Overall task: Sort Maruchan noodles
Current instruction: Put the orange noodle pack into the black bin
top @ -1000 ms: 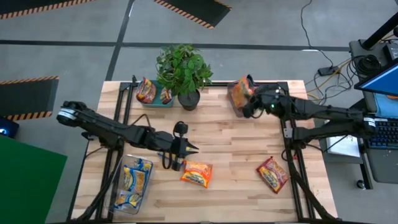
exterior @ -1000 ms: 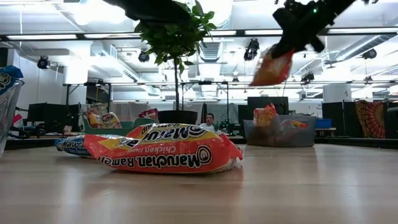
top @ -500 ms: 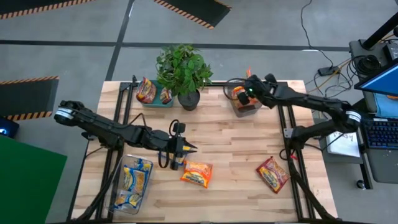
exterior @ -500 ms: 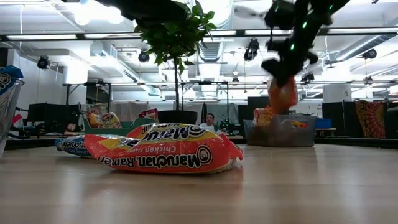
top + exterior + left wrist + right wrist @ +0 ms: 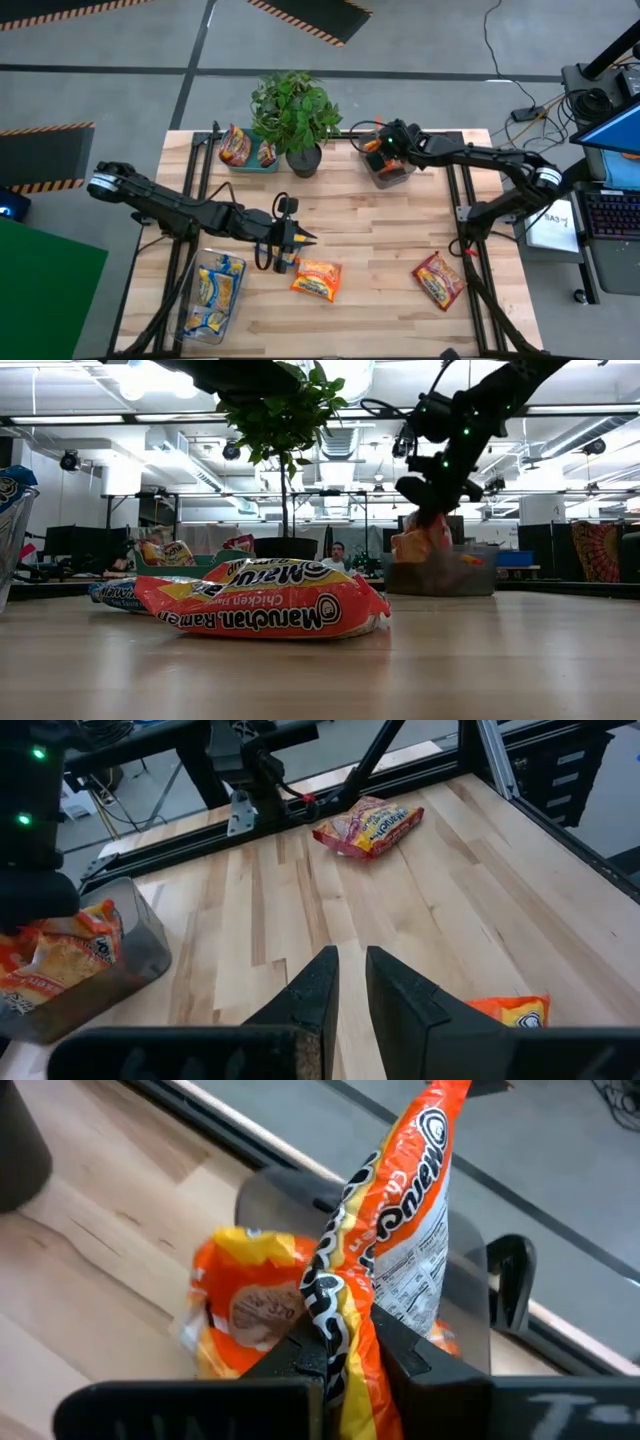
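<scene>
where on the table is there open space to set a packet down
Bare wood lies between the orange packet and the red packet, and mid-table from the plant pot to the grey bin. Crowded: the left gripper by the orange packet; right gripper over the bin.

Right hand clamped — left hand closed

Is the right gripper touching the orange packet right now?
Touching. The right wrist view shows the right gripper with its fingers pinched shut on the orange packet above the clear bin.
</scene>
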Controlling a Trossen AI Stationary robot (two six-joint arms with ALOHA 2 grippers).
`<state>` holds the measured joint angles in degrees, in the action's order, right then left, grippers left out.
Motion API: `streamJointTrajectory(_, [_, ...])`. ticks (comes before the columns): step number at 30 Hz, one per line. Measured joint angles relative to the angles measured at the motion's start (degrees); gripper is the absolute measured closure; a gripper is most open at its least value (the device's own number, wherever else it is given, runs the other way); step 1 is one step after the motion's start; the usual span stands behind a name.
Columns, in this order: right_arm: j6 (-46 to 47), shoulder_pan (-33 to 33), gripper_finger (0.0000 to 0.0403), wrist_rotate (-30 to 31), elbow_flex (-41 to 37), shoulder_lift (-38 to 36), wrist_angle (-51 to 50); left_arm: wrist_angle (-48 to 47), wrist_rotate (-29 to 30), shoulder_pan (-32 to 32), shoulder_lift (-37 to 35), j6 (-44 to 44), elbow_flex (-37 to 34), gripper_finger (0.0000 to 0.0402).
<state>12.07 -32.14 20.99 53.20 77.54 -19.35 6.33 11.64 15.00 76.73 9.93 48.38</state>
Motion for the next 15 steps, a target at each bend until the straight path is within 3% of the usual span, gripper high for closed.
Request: streamJointTrajectory(15, [2.3,-0.5,0.0380,0.0,-8.7,4.8,11.0,0.1,0.0,0.0,0.0,0.0,0.0,0.0364])
